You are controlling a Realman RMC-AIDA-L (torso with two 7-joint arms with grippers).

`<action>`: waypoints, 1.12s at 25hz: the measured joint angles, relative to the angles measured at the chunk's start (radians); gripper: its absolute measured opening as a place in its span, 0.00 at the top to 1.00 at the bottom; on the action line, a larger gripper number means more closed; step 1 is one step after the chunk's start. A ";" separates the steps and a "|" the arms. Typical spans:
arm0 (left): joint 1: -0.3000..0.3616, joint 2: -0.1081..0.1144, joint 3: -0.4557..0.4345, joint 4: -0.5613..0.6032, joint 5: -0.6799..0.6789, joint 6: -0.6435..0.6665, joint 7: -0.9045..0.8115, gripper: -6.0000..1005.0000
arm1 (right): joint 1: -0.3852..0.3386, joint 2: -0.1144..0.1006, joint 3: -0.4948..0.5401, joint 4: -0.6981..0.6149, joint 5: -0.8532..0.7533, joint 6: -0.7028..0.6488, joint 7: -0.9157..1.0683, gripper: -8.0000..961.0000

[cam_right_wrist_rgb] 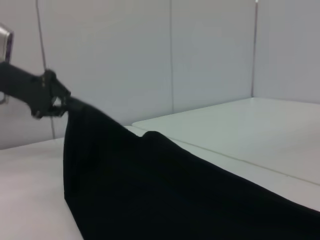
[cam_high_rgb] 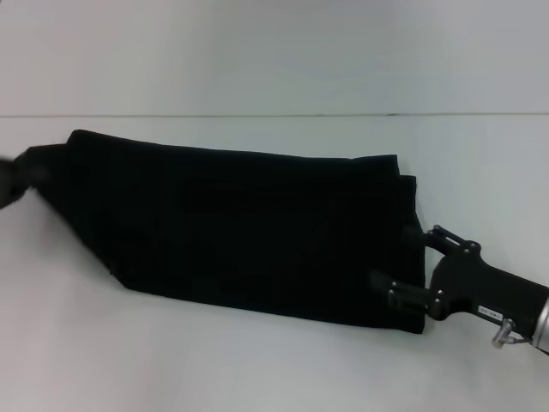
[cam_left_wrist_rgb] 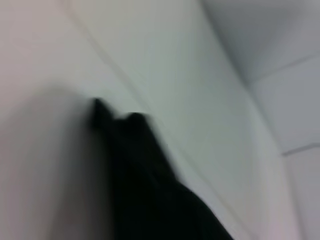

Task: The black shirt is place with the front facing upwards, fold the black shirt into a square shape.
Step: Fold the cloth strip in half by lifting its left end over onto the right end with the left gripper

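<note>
The black shirt (cam_high_rgb: 249, 232) lies folded into a long band across the white table (cam_high_rgb: 257, 360), no lettering showing. Its left end is drawn up to a point at my left gripper (cam_high_rgb: 19, 176), which is shut on the cloth at the left edge of the head view. The right wrist view shows that same left gripper (cam_right_wrist_rgb: 52, 100) holding the shirt (cam_right_wrist_rgb: 165, 190) end raised, the cloth hanging down from it. In the left wrist view the shirt (cam_left_wrist_rgb: 145, 190) fills the lower part. My right gripper (cam_high_rgb: 399, 257) is at the shirt's right end, open, its two fingers spread over the edge.
The table's far edge meets another white tabletop (cam_high_rgb: 274, 51) behind the shirt. Bare white tabletop lies in front of the shirt and to its right, behind my right arm (cam_high_rgb: 497, 300).
</note>
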 joint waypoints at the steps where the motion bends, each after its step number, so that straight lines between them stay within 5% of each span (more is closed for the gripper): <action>1: -0.023 -0.003 0.003 -0.001 -0.009 0.011 0.001 0.95 | -0.007 -0.001 0.004 0.000 0.000 0.000 0.000 0.03; 5: -0.132 -0.027 0.029 -0.004 -0.024 0.037 0.002 0.95 | -0.030 -0.002 0.020 -0.001 0.000 -0.001 0.000 0.03; 8: -0.234 -0.066 0.078 -0.004 -0.027 0.040 0.006 0.95 | -0.049 0.000 0.029 0.000 0.000 -0.001 0.000 0.03; 13: -0.404 -0.160 0.198 -0.004 -0.028 0.023 0.020 0.95 | -0.076 -0.001 0.047 0.000 0.000 -0.002 0.000 0.03; 18: -0.443 -0.262 0.289 -0.020 -0.034 -0.001 0.046 0.95 | -0.092 -0.002 0.054 0.002 0.000 -0.004 0.000 0.03; 24: -0.417 -0.275 0.389 -0.316 -0.141 -0.086 0.178 0.95 | -0.087 0.002 0.060 0.010 0.000 0.023 0.000 0.03; 28: -0.383 -0.279 0.389 -0.349 -0.176 -0.075 0.222 0.95 | -0.054 0.008 0.079 0.015 0.000 0.066 0.000 0.03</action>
